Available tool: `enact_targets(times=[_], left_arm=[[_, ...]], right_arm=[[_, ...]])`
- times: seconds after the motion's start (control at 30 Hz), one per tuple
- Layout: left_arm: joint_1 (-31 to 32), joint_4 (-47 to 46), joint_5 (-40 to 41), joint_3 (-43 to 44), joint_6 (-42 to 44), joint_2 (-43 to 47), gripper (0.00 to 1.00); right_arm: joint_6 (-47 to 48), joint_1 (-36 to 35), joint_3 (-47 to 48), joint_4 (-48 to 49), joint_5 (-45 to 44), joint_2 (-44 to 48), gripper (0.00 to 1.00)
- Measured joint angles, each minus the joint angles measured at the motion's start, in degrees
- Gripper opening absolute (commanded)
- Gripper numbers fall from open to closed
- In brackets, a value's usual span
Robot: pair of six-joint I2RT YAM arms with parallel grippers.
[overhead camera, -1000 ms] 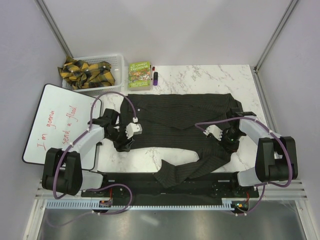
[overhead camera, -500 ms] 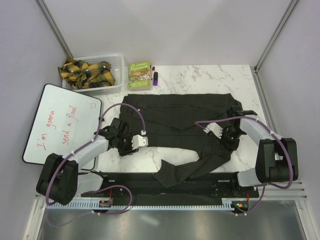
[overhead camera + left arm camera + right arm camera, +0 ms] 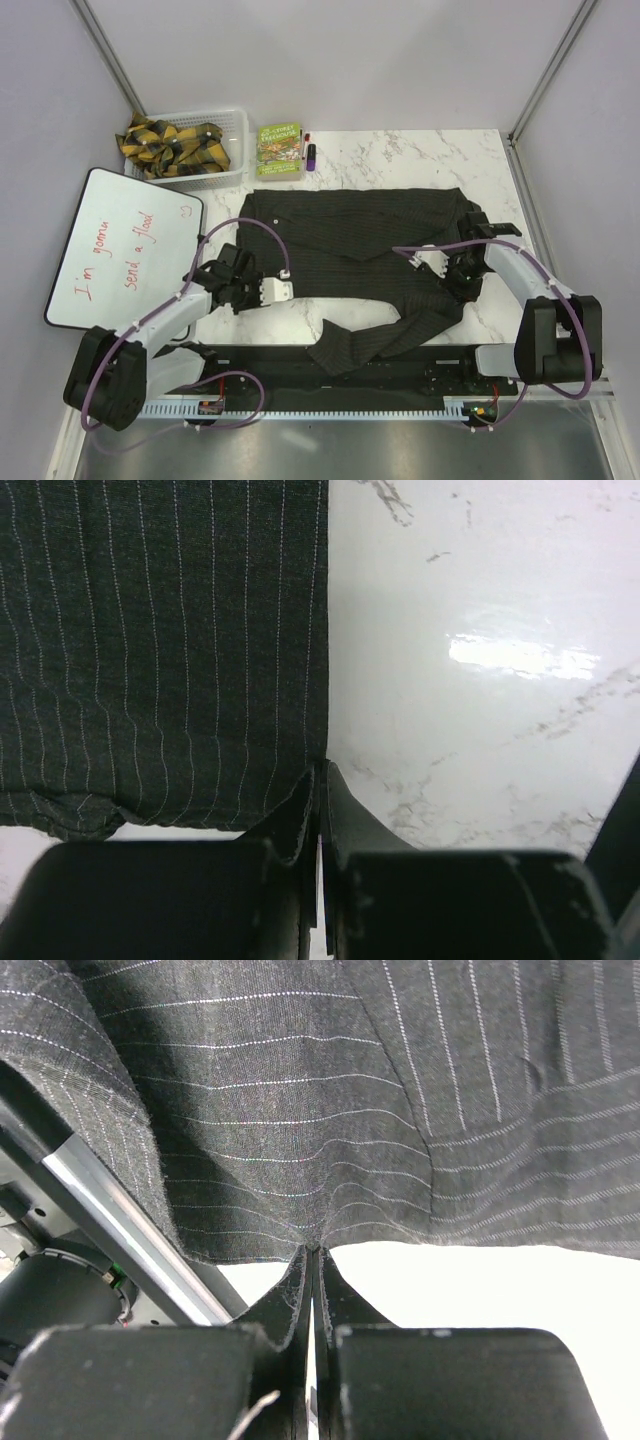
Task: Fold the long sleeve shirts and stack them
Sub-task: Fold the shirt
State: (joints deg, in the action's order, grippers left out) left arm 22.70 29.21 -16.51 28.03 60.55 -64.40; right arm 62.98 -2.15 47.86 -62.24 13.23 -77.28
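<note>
One black-charcoal long sleeve shirt (image 3: 350, 235) with fine stripes lies spread across the middle of the marble table (image 3: 400, 155). One sleeve (image 3: 370, 335) trails down to the near edge. My left gripper (image 3: 243, 283) is at the shirt's near-left corner, shut on the cloth edge. In the left wrist view the left gripper (image 3: 322, 770) pinches the shirt (image 3: 160, 650) right at its corner. My right gripper (image 3: 462, 272) is at the shirt's right side, shut on the cloth. In the right wrist view the right gripper (image 3: 314, 1252) holds the shirt (image 3: 300, 1110) by the edge near its sleeve seam, lifted off the table.
A whiteboard (image 3: 110, 250) with red writing lies at the left. A white basket (image 3: 225, 150) holding yellow-and-black plaid cloth stands at the back left. A green book (image 3: 279, 148) and markers (image 3: 309, 152) lie behind the shirt. A black rail (image 3: 270, 362) runs along the near edge.
My left gripper has moved down slightly; the shirt's left side lies much as before. My right gripper has risen slightly, still on the cloth.
</note>
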Motion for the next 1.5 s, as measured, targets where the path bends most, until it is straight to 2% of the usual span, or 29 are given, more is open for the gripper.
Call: enact_targets(times=[0.23, 0.5, 0.67, 1.03, 1.27, 1.5], left_arm=[[0.0, 6.8, -0.2, 1.0, 0.0, 6.7, 0.02], [-0.1, 10.7, -0.4, 8.0, 0.0, 4.8, 0.02], [-1.7, 10.5, -0.5, 16.4, 0.0, -2.2, 0.02], [-5.2, 5.4, 0.0, 34.7, 0.2, -23.8, 0.02], [-5.7, 3.8, 0.2, 39.1, 0.7, -31.4, 0.02], [-7.2, 3.4, 1.2, 38.9, 1.5, -32.3, 0.02]], right_arm=[[0.2, 0.0, 0.7, -2.2, 0.4, 3.1, 0.0], [0.8, 3.5, 9.4, -4.7, 2.0, 1.7, 0.0], [0.9, 4.6, 17.4, -5.0, 2.6, -4.1, 0.0], [0.4, 4.6, 34.9, -4.9, 3.7, -21.8, 0.0], [-0.4, 4.5, 40.2, -4.4, 3.6, -28.3, 0.0], [-1.6, 4.0, 40.7, -3.1, 3.4, -31.4, 0.0]])
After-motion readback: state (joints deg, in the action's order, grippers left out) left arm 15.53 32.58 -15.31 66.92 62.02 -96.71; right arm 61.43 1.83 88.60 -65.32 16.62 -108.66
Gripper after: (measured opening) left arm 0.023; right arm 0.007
